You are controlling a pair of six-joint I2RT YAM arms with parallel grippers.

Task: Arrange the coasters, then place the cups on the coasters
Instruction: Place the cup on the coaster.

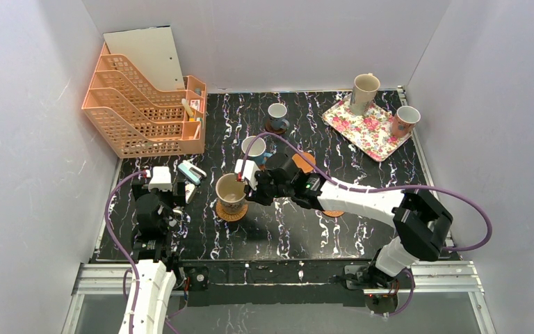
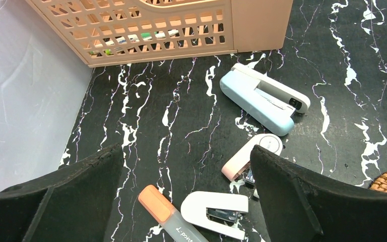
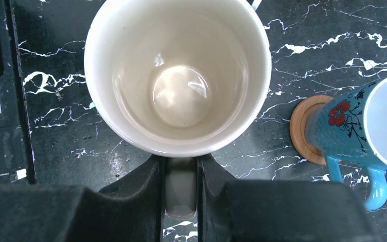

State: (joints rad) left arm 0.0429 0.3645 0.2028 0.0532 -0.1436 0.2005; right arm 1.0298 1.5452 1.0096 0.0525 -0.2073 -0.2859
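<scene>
Right gripper [image 3: 181,174]: black two-finger claw, bottom centre of the right wrist view; clenched on the handle of the large beige ceramic mug [image 3: 179,75].
Large beige ceramic mug: upright, empty, left of centre in the top view, over a woven orange-tan wicker coaster [image 1: 233,214]; whether it rests on the coaster cannot be told.
Left gripper [image 2: 184,169]: black fingers spread wide at the bottom of the left wrist view; released, grasping nothing.
Blue floral mug [image 3: 352,126]: white inside, standing on a mid-brown wood coaster [image 3: 302,126], right edge of the right wrist view.
Second blue mug [image 1: 277,113]: upper centre of the top view, on a dark round coaster [image 1: 272,129].
Second wicker coaster [image 1: 306,161]: centre, partly hidden behind the right arm.
Floral rectangular tray [image 1: 375,132]: upper right, carrying a second beige mug [image 1: 363,92]; a brownish-orange mug [image 1: 406,120] stands at its right corner.
Peach mesh file rack [image 1: 146,115]: upper left.
Pale blue stapler [image 2: 262,101]: on the black marble-patterned table [image 2: 181,101], right of centre in the left wrist view, among smaller stationery.
</scene>
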